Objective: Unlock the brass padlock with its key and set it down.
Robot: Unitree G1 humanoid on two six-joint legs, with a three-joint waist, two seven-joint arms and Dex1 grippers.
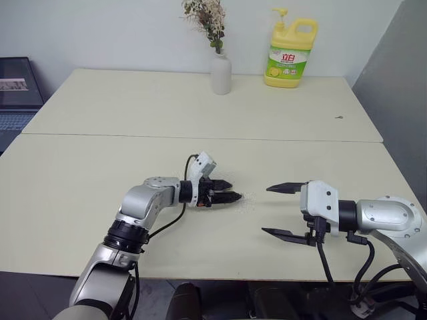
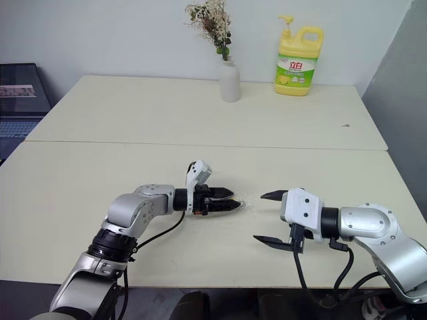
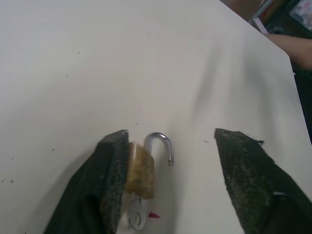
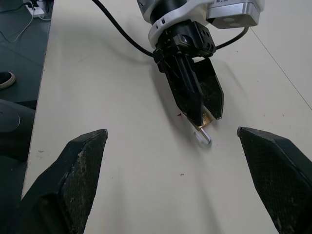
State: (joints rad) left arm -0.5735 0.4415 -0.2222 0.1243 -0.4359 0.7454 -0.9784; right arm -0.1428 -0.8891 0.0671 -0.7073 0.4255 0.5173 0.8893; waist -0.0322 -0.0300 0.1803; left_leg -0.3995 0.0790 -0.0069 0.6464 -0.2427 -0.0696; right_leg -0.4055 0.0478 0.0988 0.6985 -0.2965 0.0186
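Dark laptop at the far left edge, beside the pale cream tabletop; left gripper low over the table's middle, its two black fingers spread, one finger pad touching the side of the tiny golden-brass padlock, the other finger well apart from it; padlock lying on the table between those fingers, its thin silver U-shaped shackle sprung free at one end; small silvery-grey metal key seated in the lock's base; white ceramic vase of dried flowers at the table's far side; yellow dish-soap bottle with pump and green label right of the vase; right gripper hovering right of the padlock, black fingers spread wide, holding nothing
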